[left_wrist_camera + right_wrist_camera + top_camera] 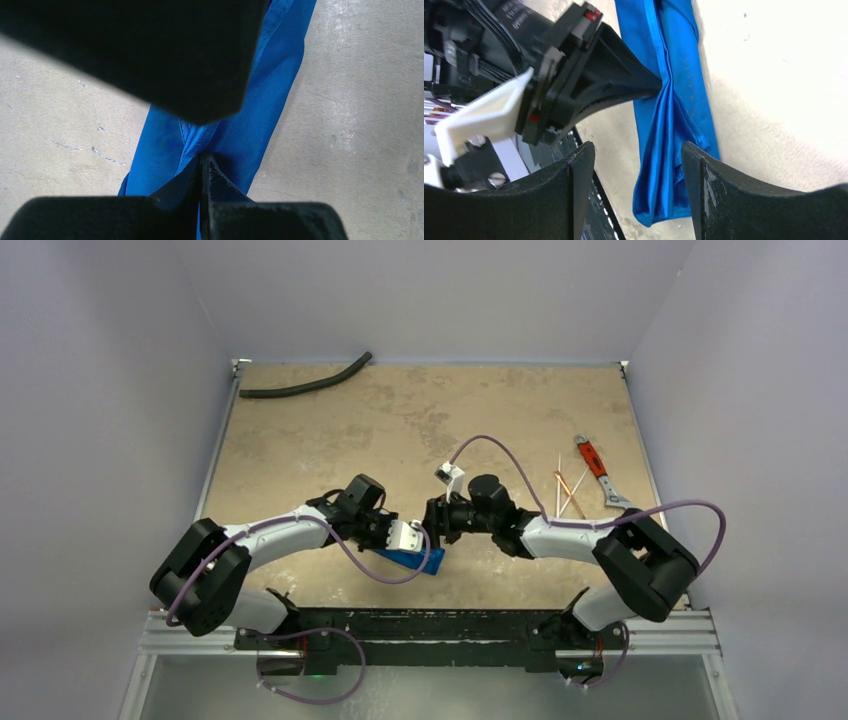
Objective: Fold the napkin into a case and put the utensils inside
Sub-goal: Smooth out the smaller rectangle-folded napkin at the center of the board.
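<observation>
**Pinching the blue napkin on the left, straddling it on the right**

Pinching the napkin with the left jaws, pressed together on a bunched fold about midway along the strip. Fingertips meeting right where the cloth gathers into creases. From the right wrist view, biting in from the strip's long edge.

Straddling the same strip with the right jaws, spread, one finger on each side. Clear gap to the cloth on one side; on the other, cannot tell whether touching. No grip there.

Folded long and narrow, wrinkly, lying on the worktop. In the top view, only a small blue patch visible under and just beside the left jaws, close to the near edge, between the two arms. Both sets of jaws nearly tip to tip above it.

Not in the cloth: the utensils, thin sticks fanned out on the bare worktop, well apart from the napkin toward the right edge. Just beside them, a red-handled wrench. At the far left corner, a black curved hose.
</observation>
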`<control>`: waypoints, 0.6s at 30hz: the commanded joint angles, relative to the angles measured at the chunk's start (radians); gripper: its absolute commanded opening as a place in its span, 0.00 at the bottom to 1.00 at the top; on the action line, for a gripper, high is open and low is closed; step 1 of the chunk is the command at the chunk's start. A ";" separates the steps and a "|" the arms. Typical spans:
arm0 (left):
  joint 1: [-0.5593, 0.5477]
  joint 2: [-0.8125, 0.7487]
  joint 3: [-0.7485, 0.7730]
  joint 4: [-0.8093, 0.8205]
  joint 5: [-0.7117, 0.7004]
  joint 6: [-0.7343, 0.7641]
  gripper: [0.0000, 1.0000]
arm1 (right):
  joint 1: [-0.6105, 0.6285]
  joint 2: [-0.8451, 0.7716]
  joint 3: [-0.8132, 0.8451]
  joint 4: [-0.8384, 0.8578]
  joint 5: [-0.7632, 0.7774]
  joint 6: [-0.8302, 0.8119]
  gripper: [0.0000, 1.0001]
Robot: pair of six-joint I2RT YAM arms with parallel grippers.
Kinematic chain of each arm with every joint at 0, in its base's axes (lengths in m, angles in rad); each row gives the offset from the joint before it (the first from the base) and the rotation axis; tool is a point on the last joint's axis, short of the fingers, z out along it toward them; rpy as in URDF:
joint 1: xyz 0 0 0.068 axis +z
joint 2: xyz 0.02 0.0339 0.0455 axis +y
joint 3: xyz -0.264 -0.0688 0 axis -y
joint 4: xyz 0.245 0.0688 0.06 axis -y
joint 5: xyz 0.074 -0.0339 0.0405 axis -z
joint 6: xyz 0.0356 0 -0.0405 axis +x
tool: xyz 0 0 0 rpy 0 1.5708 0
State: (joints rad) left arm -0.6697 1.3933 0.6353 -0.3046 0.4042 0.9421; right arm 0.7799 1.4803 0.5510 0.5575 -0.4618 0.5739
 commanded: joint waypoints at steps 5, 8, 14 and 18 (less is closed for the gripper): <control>0.001 -0.010 -0.017 -0.002 0.007 -0.012 0.00 | 0.005 0.054 0.034 -0.066 0.005 0.000 0.70; 0.002 -0.012 -0.018 -0.001 0.007 -0.012 0.00 | 0.005 0.060 0.026 -0.080 0.022 0.013 0.72; 0.001 -0.009 -0.016 0.002 0.008 -0.014 0.00 | 0.041 0.105 0.043 -0.038 -0.010 0.038 0.69; 0.002 -0.012 -0.016 -0.001 0.005 -0.014 0.00 | 0.052 0.115 0.035 -0.009 -0.033 0.045 0.61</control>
State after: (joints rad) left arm -0.6701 1.3930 0.6342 -0.3035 0.4042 0.9417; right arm 0.8192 1.5867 0.5724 0.5083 -0.4641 0.6018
